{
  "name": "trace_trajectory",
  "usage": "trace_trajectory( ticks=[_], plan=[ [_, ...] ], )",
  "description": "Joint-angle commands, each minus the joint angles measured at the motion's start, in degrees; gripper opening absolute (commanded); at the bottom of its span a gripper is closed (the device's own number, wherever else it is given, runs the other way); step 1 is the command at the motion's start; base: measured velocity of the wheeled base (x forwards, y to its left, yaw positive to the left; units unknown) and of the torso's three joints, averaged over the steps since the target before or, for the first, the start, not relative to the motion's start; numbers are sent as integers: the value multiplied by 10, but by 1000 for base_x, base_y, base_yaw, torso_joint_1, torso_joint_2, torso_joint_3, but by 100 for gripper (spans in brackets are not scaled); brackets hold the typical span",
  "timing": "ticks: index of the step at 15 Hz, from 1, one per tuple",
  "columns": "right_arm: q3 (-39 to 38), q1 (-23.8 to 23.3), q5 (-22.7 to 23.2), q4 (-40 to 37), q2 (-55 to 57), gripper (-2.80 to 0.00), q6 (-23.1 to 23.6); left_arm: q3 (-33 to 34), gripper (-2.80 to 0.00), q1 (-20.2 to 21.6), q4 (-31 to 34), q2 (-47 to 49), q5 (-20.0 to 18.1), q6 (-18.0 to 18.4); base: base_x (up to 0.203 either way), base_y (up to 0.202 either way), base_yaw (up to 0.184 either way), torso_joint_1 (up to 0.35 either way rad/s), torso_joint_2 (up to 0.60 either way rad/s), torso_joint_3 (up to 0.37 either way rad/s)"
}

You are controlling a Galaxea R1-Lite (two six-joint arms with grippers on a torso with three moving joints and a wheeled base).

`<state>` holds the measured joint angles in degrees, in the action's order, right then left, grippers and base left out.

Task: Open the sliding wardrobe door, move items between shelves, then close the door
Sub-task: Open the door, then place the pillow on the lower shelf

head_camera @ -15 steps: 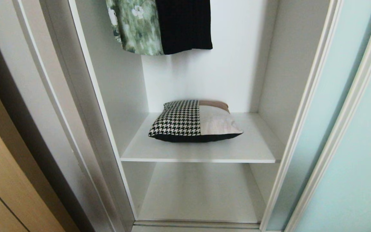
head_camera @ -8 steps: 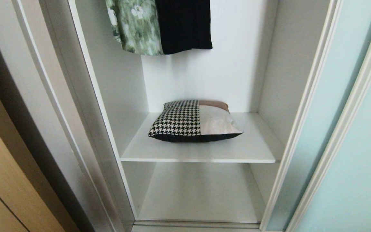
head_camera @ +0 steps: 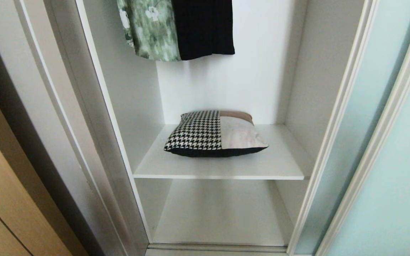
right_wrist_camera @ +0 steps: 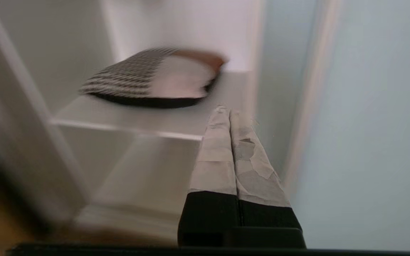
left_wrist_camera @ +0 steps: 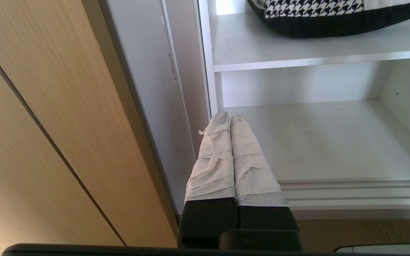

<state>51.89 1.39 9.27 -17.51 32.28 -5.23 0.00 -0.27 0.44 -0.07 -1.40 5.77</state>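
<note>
Since the sliding wardrobe door already stands pushed aside to the right of the open compartment, the step in hand looks to be the moving of the cushion, with the closing of the door left for afterwards. The houndstooth-and-beige cushion lies flat on the upper shelf, roughly in the middle of the board and clear of both side walls, while the lower shelf sits directly beneath it. Above the cushion hang a green floral garment and a black garment, their hems well above it. Neither arm shows in the head view. The right pincer, its taped fingers pressed together and holding nothing, points toward the front edge of the upper shelf, below and in front of the cushion, near the door's frame. The left pincer is likewise closed and empty, low by the wardrobe's left post, beside the tan wood panel, aimed at the lower shelf. To my judgement the next move calls for the right pincer to spread its fingers, reach in over the shelf edge and take the cushion by its near black edge; soft stuffing may sag, so a deep bite seems wise.
</note>
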Motion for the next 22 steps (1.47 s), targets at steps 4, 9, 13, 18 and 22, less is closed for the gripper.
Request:
trace_trajectory(
  ticks=[4,9,13,18,22],
  plan=[
    [159,54,162,-39,320,-280,-38,0,-280,0,0,1,0,0,0,0,0,0,0,0],
    [182,161,168,-5,493,-280,-94,0,-280,0,0,1,0,0,0,0,0,0,0,0],
    [194,181,158,90,636,-280,-161,1,-280,0,0,1,0,0,0,0,0,0,0,0],
    [257,191,127,127,796,-280,-179,0,-280,0,0,1,0,0,0,0,0,0,0,0],
    [392,185,111,132,918,-280,-248,0,-280,0,1,1,0,1,0,0,0,0,0,0]
  ],
)
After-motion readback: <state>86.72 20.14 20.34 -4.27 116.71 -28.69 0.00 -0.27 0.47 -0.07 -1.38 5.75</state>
